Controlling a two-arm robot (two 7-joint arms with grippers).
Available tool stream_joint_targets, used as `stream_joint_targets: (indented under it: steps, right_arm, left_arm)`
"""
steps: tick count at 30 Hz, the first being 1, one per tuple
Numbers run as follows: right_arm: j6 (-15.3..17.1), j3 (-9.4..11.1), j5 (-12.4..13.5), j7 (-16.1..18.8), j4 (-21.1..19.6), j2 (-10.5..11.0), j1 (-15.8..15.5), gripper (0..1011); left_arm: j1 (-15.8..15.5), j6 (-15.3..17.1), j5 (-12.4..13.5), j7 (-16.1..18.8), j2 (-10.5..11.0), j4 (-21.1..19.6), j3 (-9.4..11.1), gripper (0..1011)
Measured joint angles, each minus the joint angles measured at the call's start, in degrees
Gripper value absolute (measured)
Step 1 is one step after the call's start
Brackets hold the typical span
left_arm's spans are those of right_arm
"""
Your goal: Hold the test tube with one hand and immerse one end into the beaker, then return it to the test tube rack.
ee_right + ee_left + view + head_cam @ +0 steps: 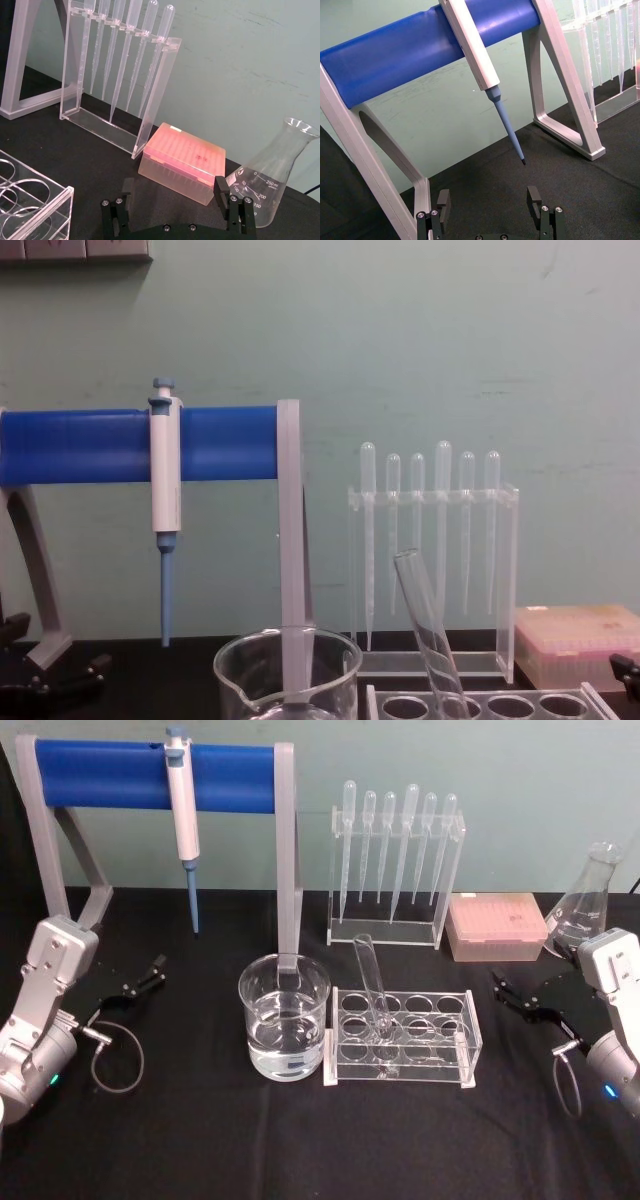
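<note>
Right hand [508, 995] open, test tube [371, 982] tilted in rack [462, 1042], well apart

Head high, chest low, both facing beaker [252, 1010]

Glossy clear glass test tube [372, 982] and beaker [284, 1017].

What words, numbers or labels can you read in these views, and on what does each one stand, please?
"250 ml": on the Erlenmeyer flask, right wrist view.
"200", "150", "100", "50": graduation marks on the same flask.
Small print under "250 ml": too small to read.
Beaker, pipette, pink tip box: no text can be read on them.
</note>
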Motion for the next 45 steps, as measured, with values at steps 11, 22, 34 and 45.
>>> stream_joint_targets:
  steps: [11, 22, 34, 45]
  right_arm:
    - [0.9, 1.8, -1.3, -1.4, -5.9, 2.3, -4.3, 1002]
    - [1.3, 4.5, 2.6, 3.6, -21.6, 7.4, -14.7, 1002]
    - [6.7, -0.6, 11.6, 22.8, -16.8, 1.9, -3.5, 1002]
    - [16.6, -3.3, 12.0, 30.6, -9.1, -2.2, 7.0, 1002]
  left_arm:
    - [0.0, 0.0, 0.0, 0.0, 0.0, 0.0, 0.0, 1000]
    - [0.0, 0.0, 0.0, 0.0, 0.0, 0.0, 0.0, 1000]
    - [0.0, 0.0, 0.0, 0.0, 0.0, 0.0, 0.0, 1000]
    - [0.0, 0.0, 0.0, 0.0, 0.0, 0.0, 0.0, 1000]
